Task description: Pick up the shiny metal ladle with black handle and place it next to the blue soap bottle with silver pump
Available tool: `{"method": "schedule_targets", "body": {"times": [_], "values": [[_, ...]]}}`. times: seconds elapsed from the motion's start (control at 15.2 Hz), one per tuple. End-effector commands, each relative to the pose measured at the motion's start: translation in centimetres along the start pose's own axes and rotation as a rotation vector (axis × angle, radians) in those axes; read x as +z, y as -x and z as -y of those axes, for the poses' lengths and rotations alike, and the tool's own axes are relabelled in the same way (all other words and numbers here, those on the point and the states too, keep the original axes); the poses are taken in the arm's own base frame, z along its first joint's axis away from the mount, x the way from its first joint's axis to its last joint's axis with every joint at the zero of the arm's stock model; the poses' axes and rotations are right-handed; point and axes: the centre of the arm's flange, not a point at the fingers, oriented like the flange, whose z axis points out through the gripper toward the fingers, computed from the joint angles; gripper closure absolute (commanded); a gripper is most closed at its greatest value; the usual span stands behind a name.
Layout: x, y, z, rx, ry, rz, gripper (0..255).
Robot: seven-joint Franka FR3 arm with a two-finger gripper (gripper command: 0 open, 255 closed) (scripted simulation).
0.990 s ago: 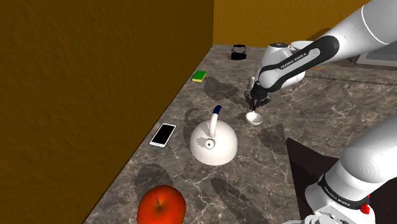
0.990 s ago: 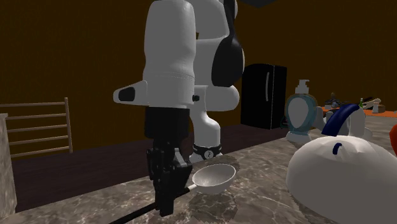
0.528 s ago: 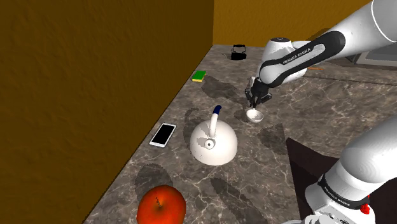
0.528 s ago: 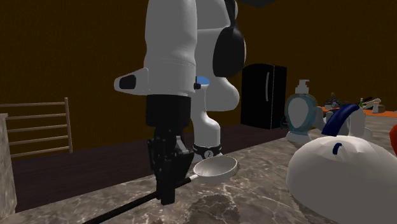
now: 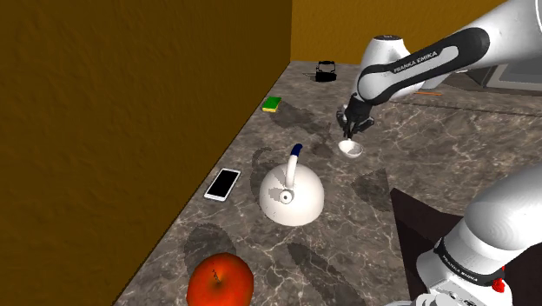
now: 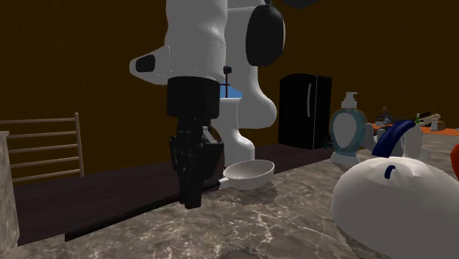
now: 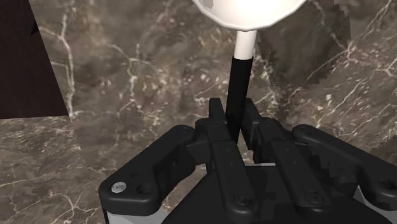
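1. Pinching the ladle [image 6: 248, 174] by its thin black handle, the gripper [image 6: 193, 197] holds it just above the counter [image 5: 408, 165]. The pale bowl is roughly level and well apart from the soap bottle [image 6: 347, 131]. In the wrist view the fingers [image 7: 217, 121] clasp the handle, with the bowl out beyond them.
2. The bowl's weight sits off to one side of a narrow grip. A quick swing can turn the handle between the pads, so the bowl droops or twists.
3. The handle is slim and looks smooth, so contact is small. A jolt or sudden stop can let it slide out, and the ladle then drops onto the counter.
4. The carry looks low. If the arm travels without rising, the bowl or the handle's far end can scrape the counter, or clip the kettle [image 6: 390, 195], which stands near the line to the bottle.
5. The bottle is upright and narrow. Arriving too close can nudge or tip it, while stopping too far off leaves the ladle not truly beside it.
6. The bowl is round underneath. If the ladle is released from any height, it can rock or roll away from the bottle.
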Motion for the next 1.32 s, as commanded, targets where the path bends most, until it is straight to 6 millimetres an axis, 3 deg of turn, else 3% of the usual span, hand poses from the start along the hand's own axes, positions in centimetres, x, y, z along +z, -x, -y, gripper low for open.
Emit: {"method": "schedule_targets", "body": {"times": [0.0, 1.25], "values": [[-1.1, -0.1, 0.1, 0.000, 0.000, 0.000, 255], [-11.1, -1.2, 1.1, 0.000, 0.000, 0.000, 255]]}}
